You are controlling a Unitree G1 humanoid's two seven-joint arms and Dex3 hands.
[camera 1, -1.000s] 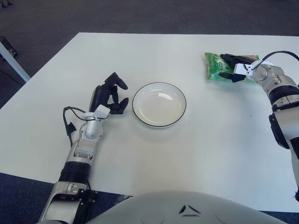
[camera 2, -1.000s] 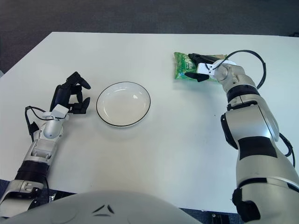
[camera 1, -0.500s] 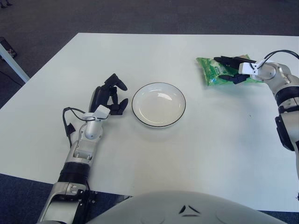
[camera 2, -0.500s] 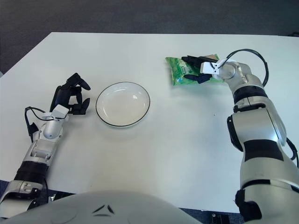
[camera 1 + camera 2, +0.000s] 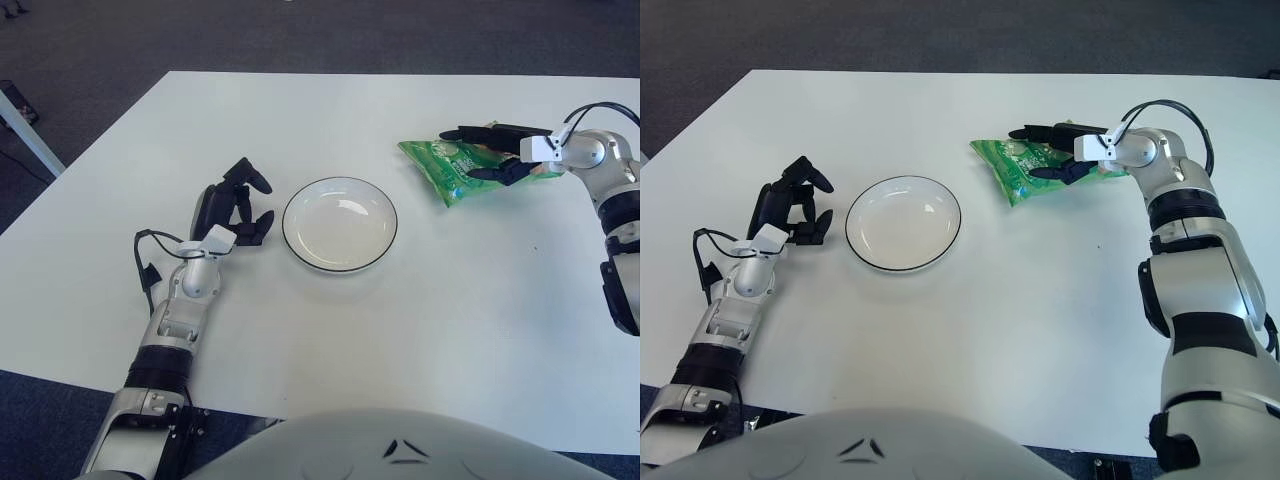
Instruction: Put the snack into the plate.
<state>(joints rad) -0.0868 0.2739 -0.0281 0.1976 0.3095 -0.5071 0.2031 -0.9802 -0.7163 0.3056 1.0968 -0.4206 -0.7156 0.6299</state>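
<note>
Right hand: our right hand point(image 5: 497, 153) is out over the right side of the table point(image 5: 300, 340), nearer the far edge. Its dark fingers point(image 5: 478, 132) are spread open around the green snack bag.

Snack: the snack point(image 5: 447, 168) is not gripped yet. It is crumpled under the fingers. We cannot tell if its near corner touches the table.

Plate: the plate point(image 5: 340, 224) has nothing in it. It sits near the middle of the table, to the left of the snack and apart from it.

Left hand: our left hand point(image 5: 232, 208) shows just beside the plate, on its left side. Its fingers are curled and hold nothing.

What could go wrong: we think the bag might slip, because it is thin and floppy and we may pinch only its right end.

Another worry: a low corner could drag on the table or bump the plate's rim and push the plate away.

Last worry: if we let go too soon, the snack may land half on the rim, not inside.
</note>
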